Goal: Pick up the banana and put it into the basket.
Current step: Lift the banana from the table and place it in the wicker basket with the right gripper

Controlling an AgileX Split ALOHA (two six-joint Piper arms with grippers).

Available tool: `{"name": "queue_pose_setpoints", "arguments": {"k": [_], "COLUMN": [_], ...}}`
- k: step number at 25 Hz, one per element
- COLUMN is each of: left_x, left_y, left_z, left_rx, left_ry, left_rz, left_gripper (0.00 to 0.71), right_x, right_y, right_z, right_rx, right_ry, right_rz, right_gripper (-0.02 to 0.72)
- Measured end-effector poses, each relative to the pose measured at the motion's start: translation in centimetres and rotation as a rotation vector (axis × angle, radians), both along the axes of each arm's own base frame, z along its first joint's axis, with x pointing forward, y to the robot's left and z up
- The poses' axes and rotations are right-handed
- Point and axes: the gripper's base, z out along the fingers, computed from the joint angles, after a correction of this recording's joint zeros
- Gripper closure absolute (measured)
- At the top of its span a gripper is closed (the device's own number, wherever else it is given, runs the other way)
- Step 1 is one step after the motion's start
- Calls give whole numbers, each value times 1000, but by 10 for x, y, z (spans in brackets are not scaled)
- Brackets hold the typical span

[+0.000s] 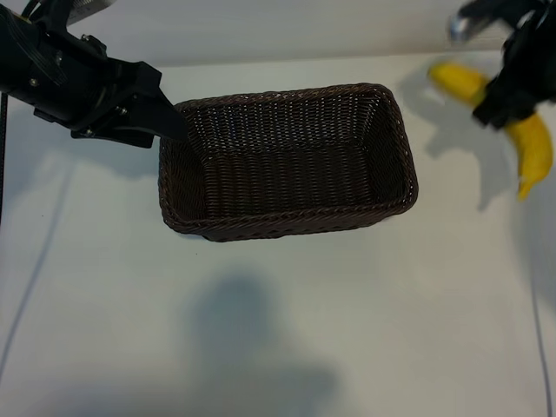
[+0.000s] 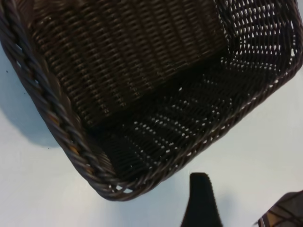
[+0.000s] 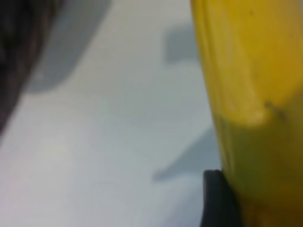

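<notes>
The banana (image 1: 532, 143) is bright yellow and hangs above the white table at the far right, casting a shadow below it. My right gripper (image 1: 501, 94) is shut on its middle. In the right wrist view the banana (image 3: 251, 71) fills one side, with one black finger (image 3: 215, 201) pressed against it. The dark brown wicker basket (image 1: 395, 139) sits mid-table with nothing inside. My left gripper (image 1: 167, 119) hovers open at the basket's back left corner. In the left wrist view its fingers (image 2: 201, 198) stand apart beside the basket's corner (image 2: 109, 187), holding nothing.
The white table (image 1: 278, 330) spreads out in front of the basket, crossed by soft shadows. The left arm (image 1: 61, 74) reaches in from the upper left. A thin cable (image 1: 35, 269) runs down the left side.
</notes>
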Motion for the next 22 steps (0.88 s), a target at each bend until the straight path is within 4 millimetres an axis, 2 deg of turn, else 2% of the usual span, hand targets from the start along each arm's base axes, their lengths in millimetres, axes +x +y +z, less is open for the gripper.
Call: {"name": "queue_pose_setpoints", "arguments": {"k": [2,4,8,10,16,18,22], "left_x": [-2,-3,-4,-4,-4,-4,-4], "left_y": [0,0,0,0,0,0,0], "left_z": [0,0,0,0,0,0,0], "left_rx": [0,-2,-2,-2,-2,-2,-2], "left_ry": [16,30,35,36,36,37,38], "left_rz": [-11,-21,-25,-25,-25,-25,-23], "left_gripper": [171,171,171,171,171,171,171], "right_x": [-6,-16,-33,-39,-48,-43,-24], "right_y": [-4,2,31,50,104,115,127], "right_z": [25,47,71,75,73,63,27], "right_rx": [76,195,457,513,531,524,504], "right_ry": [-13,-17,21,36,-9,-15,26], "right_rz": [-35,-40,10,55,165,170,138], "right_gripper": [281,281,281,281,281,281,281]}}
